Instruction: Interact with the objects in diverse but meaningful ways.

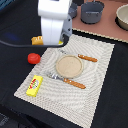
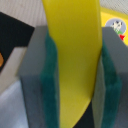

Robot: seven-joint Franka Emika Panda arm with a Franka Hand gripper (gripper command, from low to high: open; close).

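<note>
In the wrist view my gripper (image 2: 77, 95) is shut on the yellow banana (image 2: 75, 55), which stands between the green pads (image 2: 51, 85). In the exterior view the white gripper body (image 1: 55, 25) hangs high over the far left of the placemat (image 1: 95, 95) and hides the banana. The red tomato-like fruit (image 1: 33, 58) lies on the black table to the exterior view's left of the mat. The small yellow box (image 1: 34, 85) lies at the mat's near left edge and also shows in the wrist view (image 2: 116, 25). The orange ridged block (image 1: 37, 41) sits partly behind the arm.
A tan round plate (image 1: 68, 64) sits mid-mat, with an orange-handled knife (image 1: 82, 57) behind it and an orange-handled fork (image 1: 72, 82) in front. Two grey pots (image 1: 92, 11) stand at the back, and a bowl (image 1: 122, 16) at the back right.
</note>
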